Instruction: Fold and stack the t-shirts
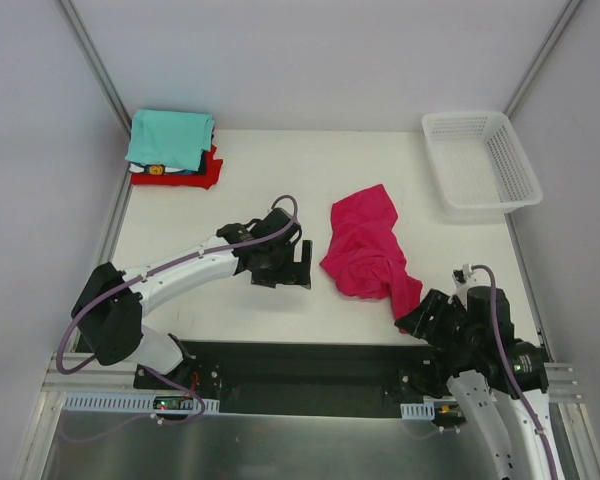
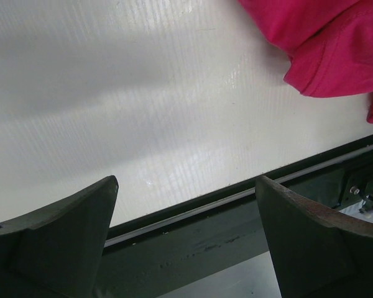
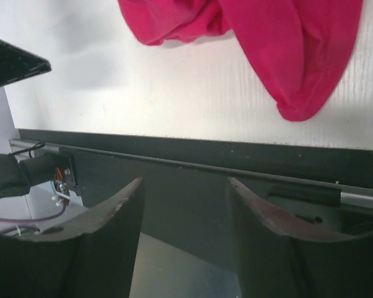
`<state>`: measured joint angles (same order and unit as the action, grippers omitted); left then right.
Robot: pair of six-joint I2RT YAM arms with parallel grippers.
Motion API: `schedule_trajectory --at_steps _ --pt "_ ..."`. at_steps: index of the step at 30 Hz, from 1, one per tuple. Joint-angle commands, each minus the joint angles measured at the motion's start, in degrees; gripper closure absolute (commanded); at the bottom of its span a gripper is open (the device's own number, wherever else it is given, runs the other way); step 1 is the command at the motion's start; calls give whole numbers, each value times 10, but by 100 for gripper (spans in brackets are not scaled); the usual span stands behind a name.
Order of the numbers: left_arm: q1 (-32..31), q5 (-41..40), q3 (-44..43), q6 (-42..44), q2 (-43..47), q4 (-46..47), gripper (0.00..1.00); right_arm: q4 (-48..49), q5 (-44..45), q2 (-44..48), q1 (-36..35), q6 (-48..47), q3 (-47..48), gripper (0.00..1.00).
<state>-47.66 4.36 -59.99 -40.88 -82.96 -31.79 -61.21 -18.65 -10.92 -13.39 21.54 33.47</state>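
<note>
While the magenta t-shirt (image 1: 365, 245) is lying crumpled on the table (image 1: 220, 210) right of centre, nothing is being gripped. Its near tail is lying beyond the right gripper (image 3: 185, 183), whose fingers (image 3: 105, 236) are opening and partly apart. The left gripper (image 2: 186, 192) is being held with jaws spread wide beside its left edge. A teal shirt (image 1: 170, 137) is sitting atop a red shirt (image 1: 212, 172) in the far left corner, a basket (image 1: 480, 195) far right.
</note>
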Motion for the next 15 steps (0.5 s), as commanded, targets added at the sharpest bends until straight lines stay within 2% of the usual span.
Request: schedule_trajectory --at_steps 1,3,7,10,15 --pt "-4 4 -28 12 -3 1 7 11 -31 -73 -1 -33 89 38" --pt "-5 4 -30 12 -3 2 7 41 -23 -103 -2 -56 112 37" --pt "-4 0 -27 14 4 2 8 72 -11 -222 -3 -94 173 38" --pt "-5 -10 -21 17 15 1 7 67 47 -304 -6 -127 230 40" --pt "-5 -16 -17 19 22 -2 7 36 210 -407 -13 -145 322 43"
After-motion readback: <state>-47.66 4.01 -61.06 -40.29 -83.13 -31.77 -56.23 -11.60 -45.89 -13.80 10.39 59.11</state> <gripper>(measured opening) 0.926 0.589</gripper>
